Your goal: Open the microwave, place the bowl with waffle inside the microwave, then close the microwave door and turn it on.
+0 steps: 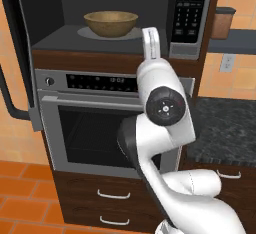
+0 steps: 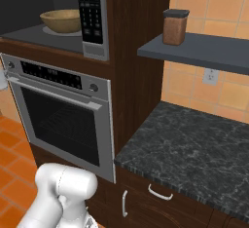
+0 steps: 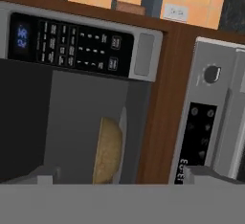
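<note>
The gripper is released, as its fingertips are spread wide apart. The bowl sits on the turntable inside the microwave, whose door hangs open at left, above the wall oven.

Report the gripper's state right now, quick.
Gripper: open; its fingers are spread wide apart in the hand view. The bowl sits apart inside the open microwave.

You see a steel oven, a brown jar on the shelf, and a dark stone tabletop.
</note>
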Robot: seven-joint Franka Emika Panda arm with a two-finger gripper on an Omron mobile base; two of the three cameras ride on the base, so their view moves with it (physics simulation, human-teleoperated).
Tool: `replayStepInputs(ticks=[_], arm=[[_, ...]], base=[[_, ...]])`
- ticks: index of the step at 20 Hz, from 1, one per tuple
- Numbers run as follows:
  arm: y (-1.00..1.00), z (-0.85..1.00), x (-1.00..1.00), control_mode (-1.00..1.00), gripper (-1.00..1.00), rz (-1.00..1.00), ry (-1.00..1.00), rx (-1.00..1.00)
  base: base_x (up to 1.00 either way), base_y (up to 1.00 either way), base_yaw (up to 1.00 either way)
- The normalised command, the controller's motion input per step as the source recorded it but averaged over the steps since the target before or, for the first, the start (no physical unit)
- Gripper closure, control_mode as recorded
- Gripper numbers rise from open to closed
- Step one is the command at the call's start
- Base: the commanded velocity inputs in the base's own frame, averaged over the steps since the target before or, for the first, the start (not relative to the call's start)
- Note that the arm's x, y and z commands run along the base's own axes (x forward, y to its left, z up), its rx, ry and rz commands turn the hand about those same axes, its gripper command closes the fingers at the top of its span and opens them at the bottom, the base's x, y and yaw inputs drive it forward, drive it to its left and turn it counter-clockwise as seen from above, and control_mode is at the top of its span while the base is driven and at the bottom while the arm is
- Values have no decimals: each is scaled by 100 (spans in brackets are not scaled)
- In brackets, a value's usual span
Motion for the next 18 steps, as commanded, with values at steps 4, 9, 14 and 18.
replayStepInputs(ticks=[4, 9, 14, 18], arm=[[45, 0, -100, -100, -100, 4, -7, -2], [65, -7, -100, -100, -100, 3, -5, -4], [69, -12, -100, -100, -100, 0, -15, 1], [68, -11, -82, -100, -100, 2, -18, 1]], base=[[0, 0, 0], [0, 0, 0], [0, 0, 0], [0, 0, 0]])
